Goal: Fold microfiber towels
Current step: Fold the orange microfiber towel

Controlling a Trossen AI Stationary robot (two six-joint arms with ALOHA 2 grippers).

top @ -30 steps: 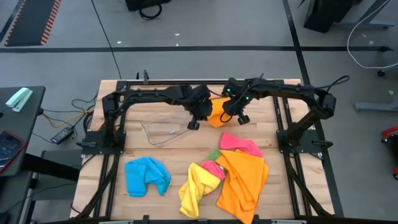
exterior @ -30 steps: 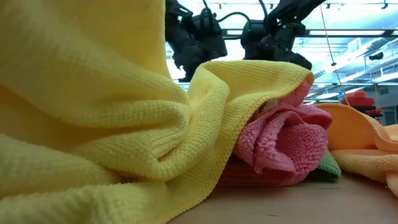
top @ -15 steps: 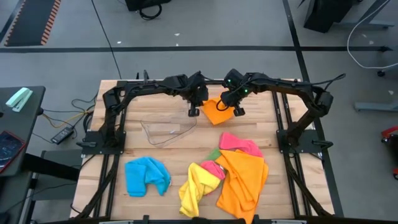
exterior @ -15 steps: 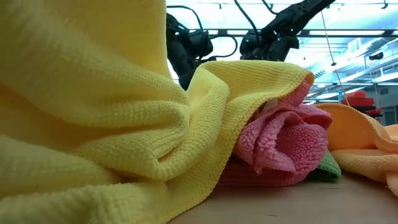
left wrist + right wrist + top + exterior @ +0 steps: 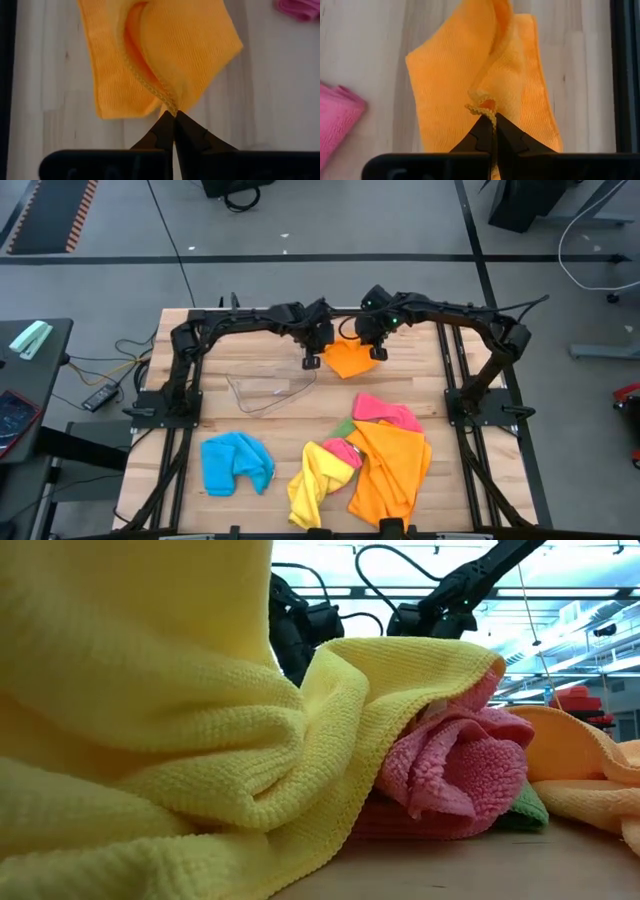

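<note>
Left claw (image 5: 174, 116) pressed together, pinching a corner of the small orange towel (image 5: 351, 358). Right claw (image 5: 492, 119) likewise pinches its opposite hemmed edge. Towel is at the worktop's (image 5: 420, 385) far middle, between both claws; the other towels (image 5: 352, 465) lie heaped nearer.

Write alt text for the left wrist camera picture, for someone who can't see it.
The left gripper has its two dark fingers pinched shut on the stitched corner of a folded orange towel, which lies on the pale wooden table beyond them. A bit of pink towel shows at the picture's far corner.
</note>
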